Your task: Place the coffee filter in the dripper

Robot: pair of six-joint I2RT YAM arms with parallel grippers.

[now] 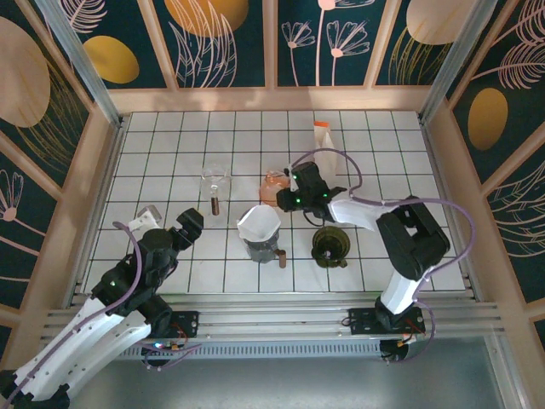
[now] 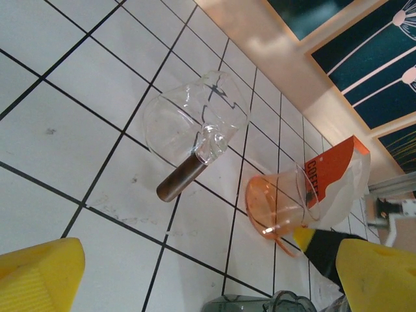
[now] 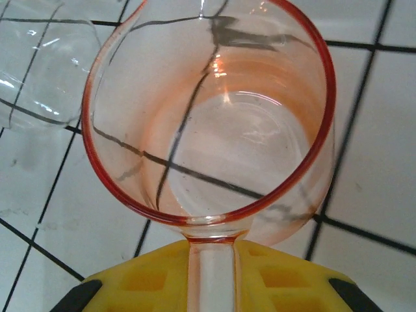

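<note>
White tiled table (image 1: 392, 170), wood frame, patterned walls behind. Left gripper (image 1: 187, 223) hangs near-left with its jaws wide apart. Right gripper (image 1: 283, 189) is mid-table, yellow pads (image 3: 143, 286) closed on the handle of the orange cup (image 3: 214, 117). Coffee filter (image 1: 258, 223) is a white paper cone, mouth up, seated in a grey vessel (image 1: 262, 250) near centre. Dark green dripper (image 1: 330, 244) sits just right of it, not touching.
</note>
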